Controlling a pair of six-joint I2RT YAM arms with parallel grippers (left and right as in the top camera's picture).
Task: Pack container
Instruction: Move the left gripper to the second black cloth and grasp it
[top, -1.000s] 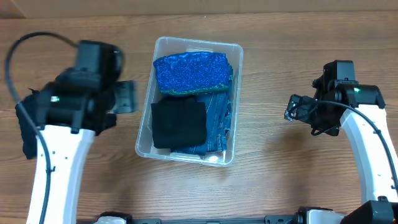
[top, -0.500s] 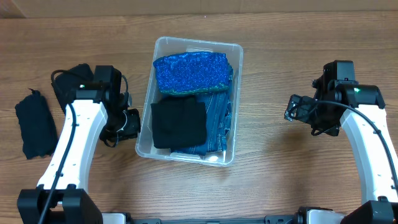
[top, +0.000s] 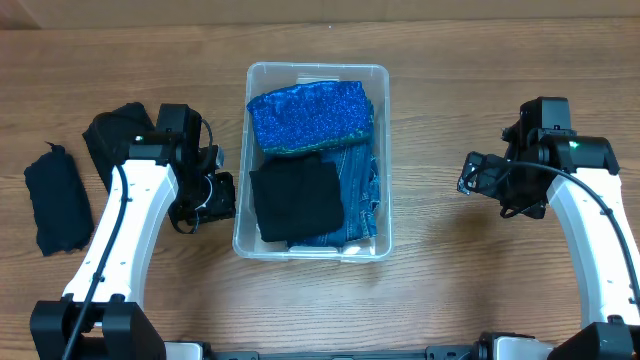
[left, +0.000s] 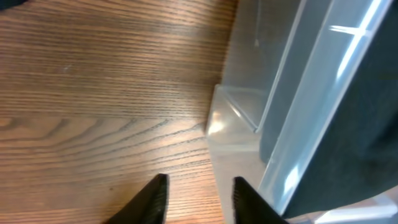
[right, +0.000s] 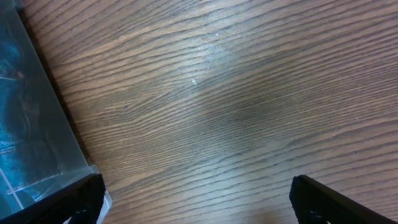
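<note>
- The table (top: 440, 300) carries everything; bare wood lies under both pincers.
- The container (top: 317, 67) stands between the two pincers, just beside the left one and well apart from the right one. It holds blue denim-like fabric (top: 357, 190), a glittery blue pad (top: 310, 118) and a folded black cloth (top: 295, 200).
- Two dark cloths remain outside, on the far side of the left pincer from the container: one near it (top: 115, 140), one further out (top: 55, 210). Packing is judged incomplete.
- The left pincer (top: 213, 195) hangs low beside the container's wall, its jaws a little apart with nothing between them.
- The right pincer (top: 478, 178) has its jaws spread wide and empty.
- Risk: a sideways move of the left pincer toward the container would knock the wall or catch the rim. The light plastic would likely slide or turn, since the right pincer is too far off to brace it.
- Risk: the container looks well filled, so further cloths may sit above the rim and slip out.
</note>
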